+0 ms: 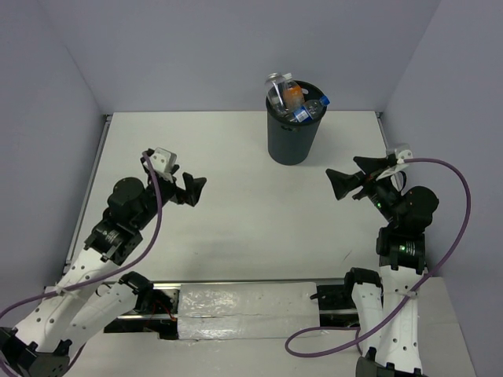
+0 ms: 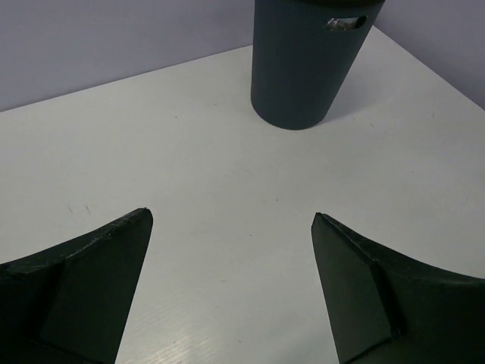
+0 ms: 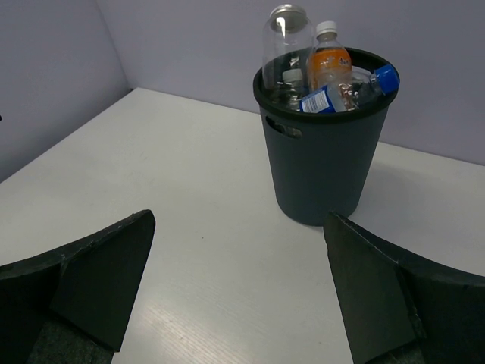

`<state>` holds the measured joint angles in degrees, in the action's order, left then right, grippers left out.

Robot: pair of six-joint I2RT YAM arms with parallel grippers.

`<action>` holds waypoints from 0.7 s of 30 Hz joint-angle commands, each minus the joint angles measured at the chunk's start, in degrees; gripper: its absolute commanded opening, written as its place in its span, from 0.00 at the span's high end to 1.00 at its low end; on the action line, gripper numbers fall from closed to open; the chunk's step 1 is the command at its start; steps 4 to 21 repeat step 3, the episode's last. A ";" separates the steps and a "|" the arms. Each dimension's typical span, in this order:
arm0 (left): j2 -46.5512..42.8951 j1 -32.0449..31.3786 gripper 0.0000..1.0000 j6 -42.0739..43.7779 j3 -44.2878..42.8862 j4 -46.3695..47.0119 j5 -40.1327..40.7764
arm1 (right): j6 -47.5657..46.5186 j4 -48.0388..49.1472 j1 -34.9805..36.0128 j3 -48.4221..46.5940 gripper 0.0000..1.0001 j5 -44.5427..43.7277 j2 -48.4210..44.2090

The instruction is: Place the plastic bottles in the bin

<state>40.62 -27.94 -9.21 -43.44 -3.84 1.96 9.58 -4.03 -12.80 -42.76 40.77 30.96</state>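
Note:
The dark grey bin stands upright at the back of the white table; it also shows in the left wrist view and the right wrist view. Several plastic bottles stick out of its top: an orange one, a clear one base up, and one with a blue cap and label. My left gripper is open and empty over bare table, left of the bin. My right gripper is open and empty, right of and nearer than the bin.
Greyish lavender walls close the table at the back and both sides. A metal rail runs along the left table edge. A white block lies between the arm bases at the near edge.

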 commanded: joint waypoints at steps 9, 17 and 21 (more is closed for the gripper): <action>-0.28 1.23 0.00 -0.02 -0.68 2.25 -1.52 | -0.44 1.48 -0.39 -0.83 0.00 -1.66 -0.29; -0.28 1.23 0.00 -0.02 -0.68 2.25 -1.52 | -0.44 1.48 -0.39 -0.83 0.00 -1.66 -0.29; -0.28 1.23 0.00 -0.02 -0.68 2.25 -1.52 | -0.44 1.48 -0.39 -0.83 0.00 -1.66 -0.29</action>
